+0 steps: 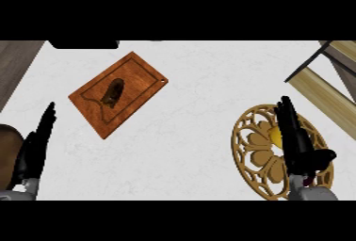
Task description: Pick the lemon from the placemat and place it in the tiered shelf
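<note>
A round gold openwork placemat (256,141) lies at the right of the white counter. On it a yellow lemon (275,136) shows only as a sliver, mostly hidden behind my right hand (297,141). That hand stands edge-on over the lemon with its fingers straight and pointing away from me, thumb out to the right; it is open. The wooden tiered shelf (332,89) with dark metal bars sits at the far right. My left hand (36,146) rests open at the left edge, fingers up.
A brown wooden cutting board (135,80) lies at the upper left with a dark oblong item (112,92) on it. A black object (83,44) sits at the counter's far edge. A brown rounded thing (7,150) shows at the left edge.
</note>
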{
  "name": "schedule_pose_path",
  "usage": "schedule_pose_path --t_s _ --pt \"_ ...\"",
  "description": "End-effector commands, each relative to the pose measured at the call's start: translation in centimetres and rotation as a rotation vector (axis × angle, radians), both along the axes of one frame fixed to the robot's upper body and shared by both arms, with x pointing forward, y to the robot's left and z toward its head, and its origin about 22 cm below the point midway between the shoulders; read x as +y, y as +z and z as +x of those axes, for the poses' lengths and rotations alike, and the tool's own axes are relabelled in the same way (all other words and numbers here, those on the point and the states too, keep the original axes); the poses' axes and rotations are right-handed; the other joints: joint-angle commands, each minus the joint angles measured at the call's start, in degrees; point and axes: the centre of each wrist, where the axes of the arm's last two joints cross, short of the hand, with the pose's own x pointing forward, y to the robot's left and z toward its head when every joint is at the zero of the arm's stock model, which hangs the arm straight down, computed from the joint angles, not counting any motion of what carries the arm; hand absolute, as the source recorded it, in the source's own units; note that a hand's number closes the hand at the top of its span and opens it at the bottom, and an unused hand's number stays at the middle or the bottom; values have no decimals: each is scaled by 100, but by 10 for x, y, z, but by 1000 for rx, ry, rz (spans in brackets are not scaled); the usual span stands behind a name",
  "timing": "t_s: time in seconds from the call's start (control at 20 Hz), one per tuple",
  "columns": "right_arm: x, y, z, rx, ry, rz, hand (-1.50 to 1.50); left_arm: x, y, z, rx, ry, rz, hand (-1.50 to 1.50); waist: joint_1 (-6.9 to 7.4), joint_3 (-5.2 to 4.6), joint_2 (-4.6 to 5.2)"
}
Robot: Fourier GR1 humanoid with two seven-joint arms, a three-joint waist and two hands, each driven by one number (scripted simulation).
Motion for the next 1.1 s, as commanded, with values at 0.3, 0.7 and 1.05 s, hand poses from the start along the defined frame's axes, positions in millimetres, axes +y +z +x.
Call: schedule_pose_path --t_s 0.3,0.7,1.05 --pt "-72 59 27 -105 75 -635 150 -4 1 -2 64 -23 -213 0 -105 -53 93" --pt "12 13 -22 -189 219 -464 -150 29 19 -14 102 -51 -279 0 2 55 81" --pt "-32 65 -33 -110 23 -897 -150 15 14 -1 89 -37 -303 0 -94 37 71"
